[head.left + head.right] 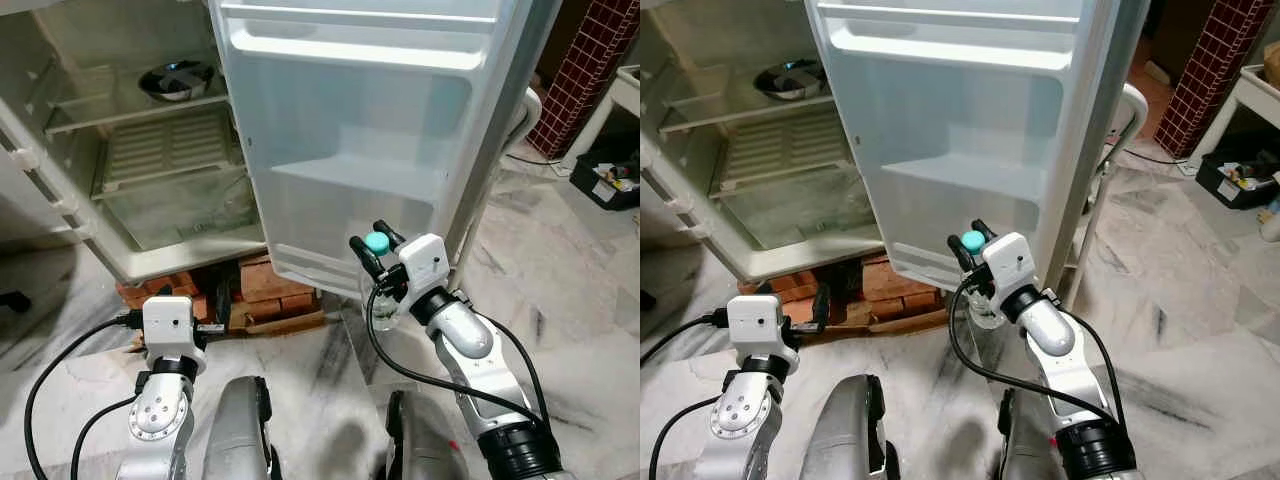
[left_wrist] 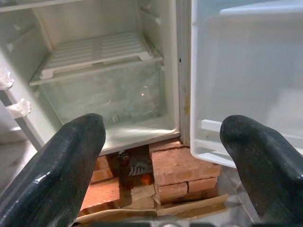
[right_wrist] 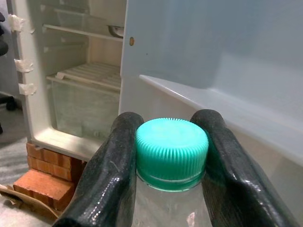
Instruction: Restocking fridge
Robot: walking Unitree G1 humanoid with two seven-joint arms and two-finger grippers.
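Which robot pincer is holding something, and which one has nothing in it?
The right pincer grips a clear bottle just under its teal cap. The left pincer is open, holding nothing.

Light: uneven, artificial indoor light is seen.
Glare: door point(image 1: 360, 120) is washed pale.
Shadows: faint patches are cast on floor point(image 1: 330, 400).
Focus: fingers point(image 2: 71, 165) are blurred close up.

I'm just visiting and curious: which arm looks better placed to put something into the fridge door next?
The right. Its end effector already grips the bottle just before the open door's shelf. The left end effector is open, holding nothing.
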